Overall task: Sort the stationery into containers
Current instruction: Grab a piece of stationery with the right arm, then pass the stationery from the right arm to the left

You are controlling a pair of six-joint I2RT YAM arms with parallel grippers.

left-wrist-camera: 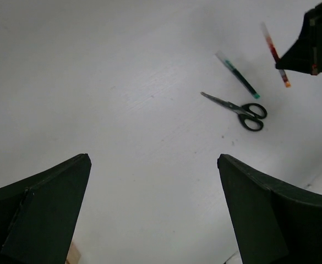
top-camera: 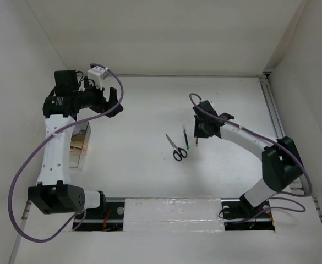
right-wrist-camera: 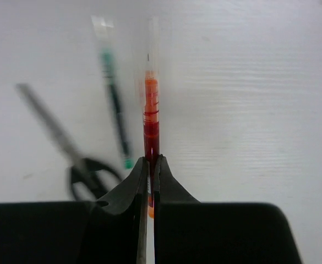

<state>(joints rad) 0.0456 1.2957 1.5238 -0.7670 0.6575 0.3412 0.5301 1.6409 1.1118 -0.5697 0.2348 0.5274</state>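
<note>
Right claw (right-wrist-camera: pixel 150 165) is clenched on the red pen (right-wrist-camera: pixel 151 118). It pinches near one end, so the body runs straight out ahead of the fingers, probably a lengthwise hold for dropping it end-first into a box. Cannot tell whether the pen is clear of the counter (top-camera: pixel 144 104).

Green pen (right-wrist-camera: pixel 114 110) and scissors (top-camera: pixel 176 148) lie just beside it, mid-counter, untouched.

Left claw (left-wrist-camera: pixel 153 158) is released and holds nothing. It hovers near the containers (top-camera: pixel 80 144) at the left, which are partly hidden under that arm.

Judgement: pick in hand; the carry across to the containers is next.
</note>
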